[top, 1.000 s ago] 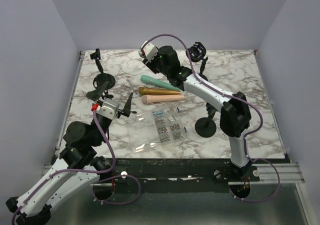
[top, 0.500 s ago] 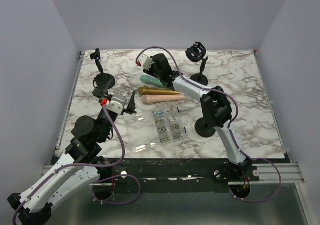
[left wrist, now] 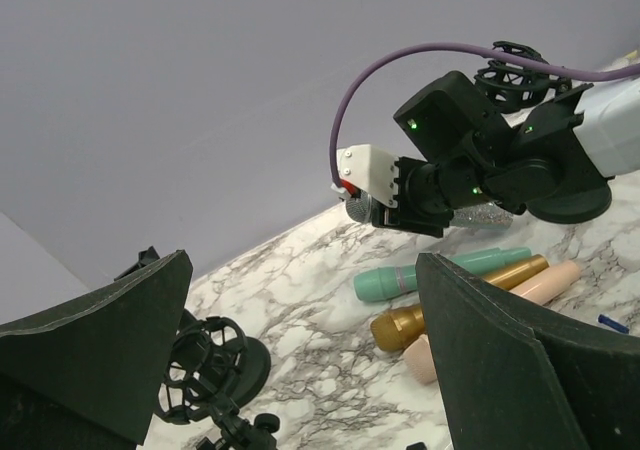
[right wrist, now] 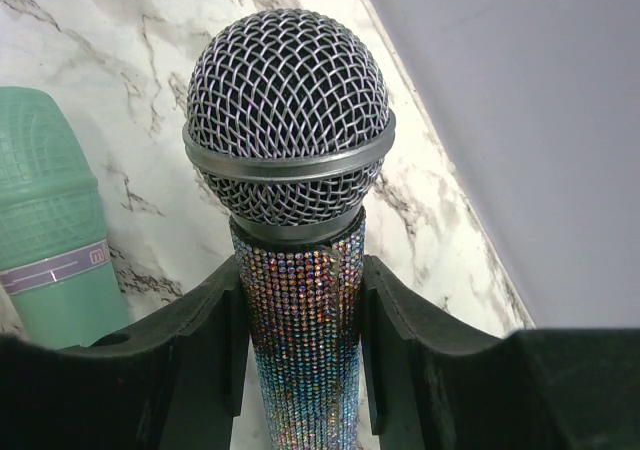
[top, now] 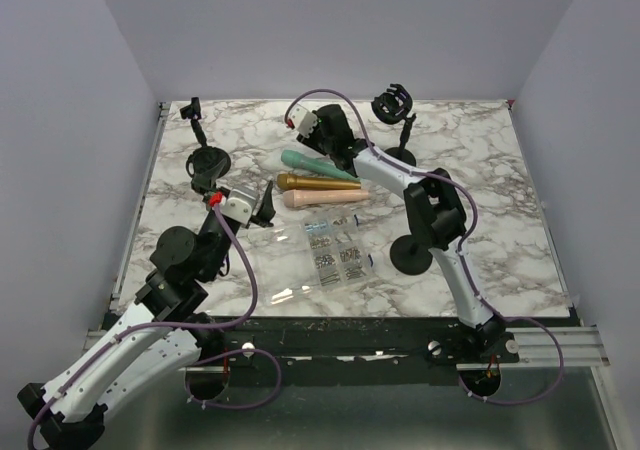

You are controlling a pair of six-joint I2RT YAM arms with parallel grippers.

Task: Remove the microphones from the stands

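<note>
- The left gripper [left wrist: 305, 270] has its jaws spread as wide as they go, with nothing between them, and sits high over the left part of the tabletop [top: 480, 200]
- Just past its left finger is a short stand [left wrist: 205, 365] with a black ring mount on a round base, and a slim stand [top: 195, 120] rises further back, near the far left corner
- To the right of the left gripper, nearer the front edge, lies a clear box of screws [top: 335, 255], flat on the marble
- Between the two grippers three spare microphones lie side by side, heads to the left: the teal one [top: 305, 162], the gold one [top: 318, 182] and the pink one [top: 325, 199]
- The teal one is closest to the right gripper, just below and beside it
- The right gripper [right wrist: 305, 340] is partly closed on the glitter microphone [right wrist: 288, 120], with one finger pressed against each side of the sparkly handle just under the mesh head
- The head sticks out past the fingertips
- In the left wrist view the glitter microphone is held roughly level above the teal one, head to the left
- To the right of the right gripper is the tall stand [top: 392, 103], its black ring mount apart from the glitter microphone
- A round black base [top: 411, 255] sits by the right arm's elbow, well to the front of the right gripper
</note>
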